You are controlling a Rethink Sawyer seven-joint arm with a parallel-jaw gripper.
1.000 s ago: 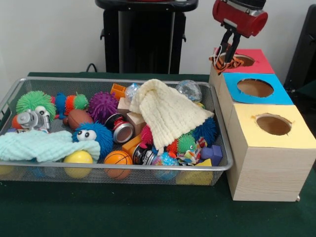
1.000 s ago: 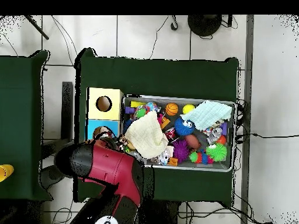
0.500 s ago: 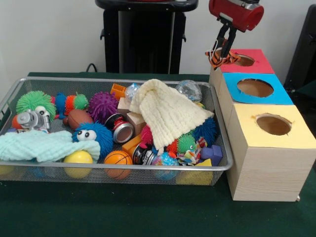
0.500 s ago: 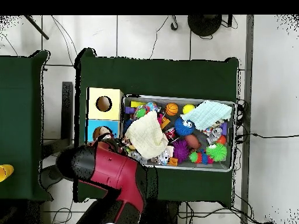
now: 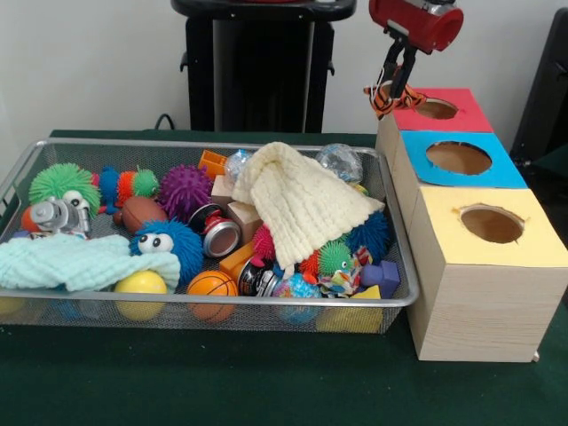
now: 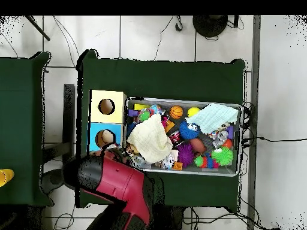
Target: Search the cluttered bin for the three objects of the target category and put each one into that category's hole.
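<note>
My gripper (image 5: pixel 391 89) hangs at the top right of the front view, shut on a small orange-and-black striped toy (image 5: pixel 381 98). The toy dangles just left of the red box (image 5: pixel 461 115), beside its round hole (image 5: pixel 435 108) and above the box's left edge. The blue box (image 5: pixel 497 169) and yellow box (image 5: pixel 524 253) stand in a row nearer the camera, each with a round hole. In the overhead view the red arm (image 6: pixel 117 179) covers the red box and the gripper; the yellow box (image 6: pixel 96 99) and blue box (image 6: pixel 93 129) show.
A wire bin (image 5: pixel 266 304) left of the boxes holds a cream knitted cloth (image 5: pixel 297 200), a mint cloth (image 5: pixel 71 259), a blue furry toy with eyes (image 5: pixel 169 244), a basketball (image 5: pixel 211 286), spiky balls, a can (image 5: pixel 220 235) and blocks.
The gripper has risen and shifted left with the striped toy, from over the red hole's left rim to beside the box's left edge.
</note>
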